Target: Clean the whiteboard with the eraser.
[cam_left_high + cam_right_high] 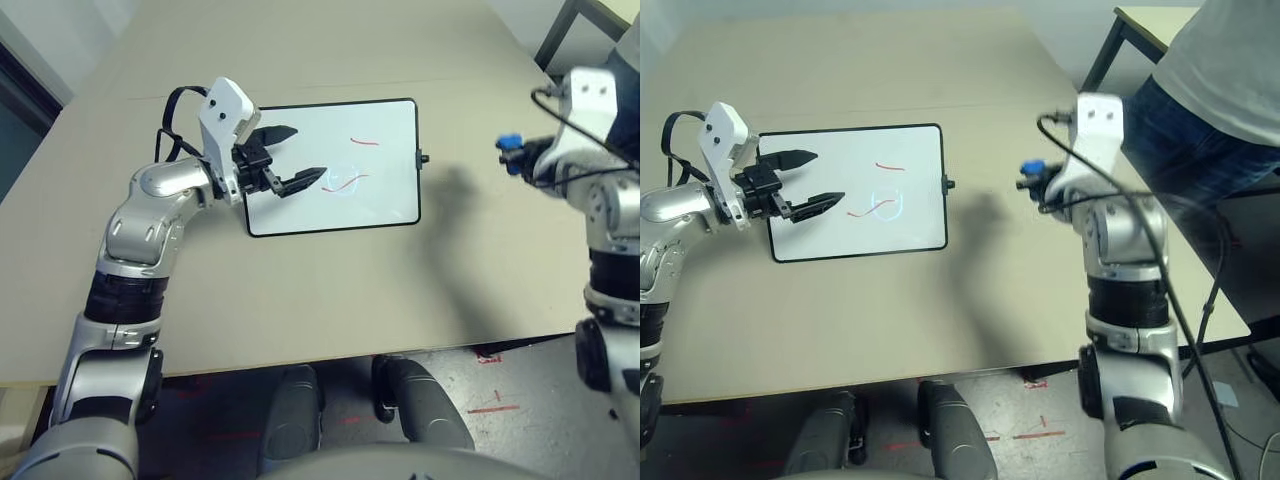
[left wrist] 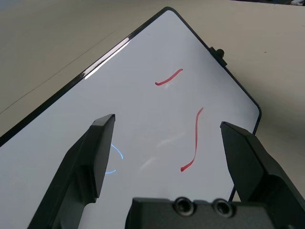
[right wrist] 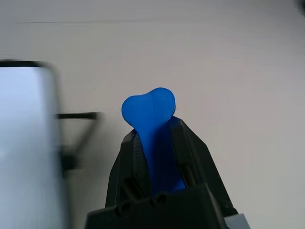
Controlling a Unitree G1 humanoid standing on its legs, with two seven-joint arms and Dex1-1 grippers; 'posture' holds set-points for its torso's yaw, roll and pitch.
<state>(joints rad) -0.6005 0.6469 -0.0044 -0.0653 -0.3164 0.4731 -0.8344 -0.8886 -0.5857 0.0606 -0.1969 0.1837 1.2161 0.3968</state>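
With our right hand (image 3: 155,143) clenched on the eraser (image 3: 151,125), we should carry it left onto the whiteboard's (image 1: 390,190) red scribbles (image 1: 345,181) while our released left hand (image 1: 296,156) hovers over the board.

No readable text, label, brand or number anywhere. On the rectangular white board with thin black frame (image 1: 333,167), just thin red scribbled strokes (image 2: 194,141) and a faint blue arc (image 2: 116,160), forming no letters or digits. Red marks on the floor below the table edge, likewise illegible.
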